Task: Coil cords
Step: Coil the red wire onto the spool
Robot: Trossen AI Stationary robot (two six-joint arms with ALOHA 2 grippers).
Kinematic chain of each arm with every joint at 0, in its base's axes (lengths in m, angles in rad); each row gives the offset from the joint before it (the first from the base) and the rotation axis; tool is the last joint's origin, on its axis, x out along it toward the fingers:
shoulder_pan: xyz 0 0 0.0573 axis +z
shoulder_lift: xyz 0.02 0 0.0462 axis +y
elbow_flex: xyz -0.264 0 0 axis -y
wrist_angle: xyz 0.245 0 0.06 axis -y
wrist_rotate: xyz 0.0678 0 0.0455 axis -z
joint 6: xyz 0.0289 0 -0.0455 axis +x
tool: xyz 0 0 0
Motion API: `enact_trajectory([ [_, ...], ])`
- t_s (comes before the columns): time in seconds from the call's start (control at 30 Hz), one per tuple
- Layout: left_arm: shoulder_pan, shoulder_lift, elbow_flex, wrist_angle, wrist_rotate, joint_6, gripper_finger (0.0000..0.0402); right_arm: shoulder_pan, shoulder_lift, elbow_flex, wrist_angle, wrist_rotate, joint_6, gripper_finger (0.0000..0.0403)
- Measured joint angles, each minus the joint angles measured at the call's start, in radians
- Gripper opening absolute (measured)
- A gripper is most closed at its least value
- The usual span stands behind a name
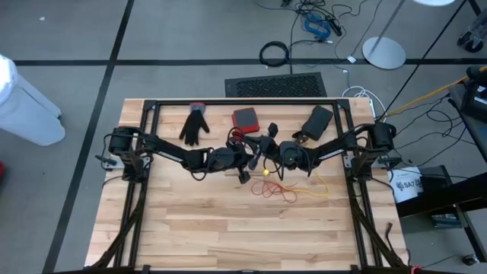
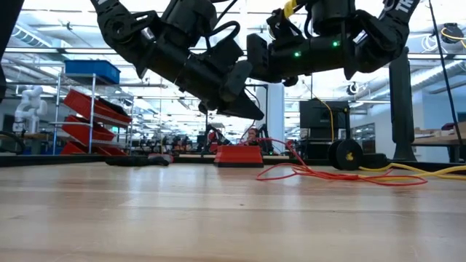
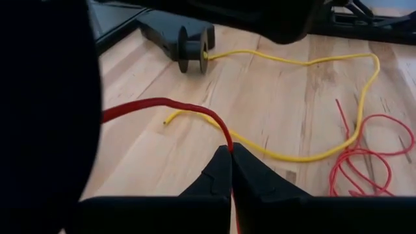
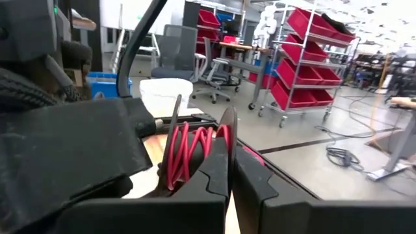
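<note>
A red cord (image 3: 162,103) runs from my left gripper (image 3: 231,148) in an arc above the table. More of the cord lies in loose loops (image 1: 278,190) on the wood. My right gripper (image 4: 229,146) is shut on a black spool (image 4: 195,140) with red cord wound on it. Both grippers meet above the table's middle (image 1: 255,156), clear of the surface. A yellow cord (image 3: 305,62) lies slack on the table. One end of it is free (image 3: 166,120) and the other leads to a second black spool (image 3: 192,49). My left gripper pinches the red cord (image 3: 226,138) between its two fingertips. The cord leaves the tips upward and arcs away, off the table. My right gripper is shut on the rim of the spool's thin flange (image 4: 227,123), which stands up between the fingers. The spool hangs clear of the table.
A black glove (image 1: 195,125), a red box (image 1: 245,118) and a black device (image 1: 317,120) lie along the table's far side. A black frame (image 1: 243,103) runs round the table. The near half of the wood (image 1: 243,236) holds nothing.
</note>
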Motion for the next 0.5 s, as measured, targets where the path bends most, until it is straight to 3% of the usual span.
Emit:
enact_trajectory([
  [0.5, -0.002, -0.002, -0.001, -0.026, -0.017, 0.004, 0.0, 0.013, 0.003, -0.001, 0.003, 0.055, -0.044, 0.0],
])
